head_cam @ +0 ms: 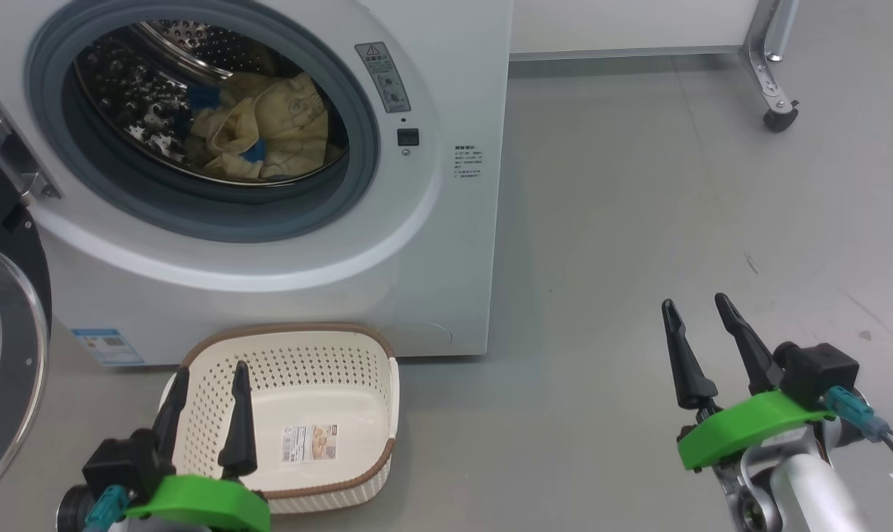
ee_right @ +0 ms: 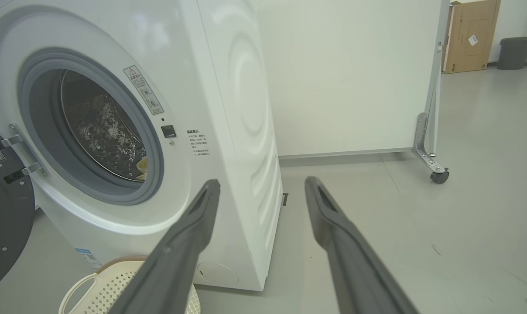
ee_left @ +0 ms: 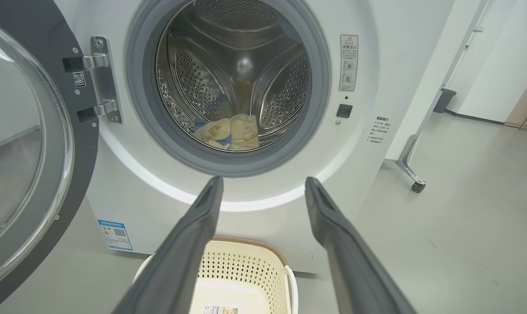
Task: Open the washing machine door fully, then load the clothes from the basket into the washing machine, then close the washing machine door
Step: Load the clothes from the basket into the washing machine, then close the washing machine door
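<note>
Resting in drum (ee_left: 285, 83): clothes (ee_left: 233, 131) | head view: basket (head_cam: 321, 369) empty | left wrist: door (ee_left: 85, 148) wide | both jaws released

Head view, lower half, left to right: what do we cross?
door → basket → right gripper. The left gripper overlaps the basket, so it is left out of the order.

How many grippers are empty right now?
2. The left gripper is open by the basket in front of the washing machine; the right gripper is open over the floor to that machine's right. Neither holds anything.
</note>
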### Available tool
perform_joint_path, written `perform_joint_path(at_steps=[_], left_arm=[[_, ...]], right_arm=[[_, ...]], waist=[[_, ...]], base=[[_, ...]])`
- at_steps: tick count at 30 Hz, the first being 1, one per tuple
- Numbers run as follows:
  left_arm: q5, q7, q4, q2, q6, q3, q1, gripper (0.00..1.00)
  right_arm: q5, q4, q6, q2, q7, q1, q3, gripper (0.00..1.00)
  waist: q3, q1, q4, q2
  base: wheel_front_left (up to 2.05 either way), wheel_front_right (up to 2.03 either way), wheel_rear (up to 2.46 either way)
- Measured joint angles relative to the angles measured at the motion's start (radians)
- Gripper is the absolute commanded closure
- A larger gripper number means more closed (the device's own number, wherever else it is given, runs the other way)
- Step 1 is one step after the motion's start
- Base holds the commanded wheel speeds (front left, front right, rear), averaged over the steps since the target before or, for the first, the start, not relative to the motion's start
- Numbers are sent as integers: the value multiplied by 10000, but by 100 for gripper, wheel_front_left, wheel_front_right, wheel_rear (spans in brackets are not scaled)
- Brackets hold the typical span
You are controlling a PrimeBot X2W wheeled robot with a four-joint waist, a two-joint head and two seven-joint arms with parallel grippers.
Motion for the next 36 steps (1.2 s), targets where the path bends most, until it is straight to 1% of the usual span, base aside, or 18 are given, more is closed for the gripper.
perform_joint_path(at_steps=[11, 24, 36], left_arm=[[290, 0, 385, -349, -453, 314, -1, 0], [696, 0, 594, -784, -736, 840, 0, 0], [949, 0, 771, -1057, -991, 1220, 0, 0]], right_arm=[[0, -4, 0, 4, 0, 1, 25, 0], [-2, 29, 0, 6, 0, 1, 90, 0], [-2, 73, 0, 6, 0, 1, 113, 0]], waist=[[-74, 0, -4, 0], [-187, 1, -55, 0], [-200, 1, -90, 0]], base=[[0, 0, 0], [0, 0, 0], [0, 0, 0]])
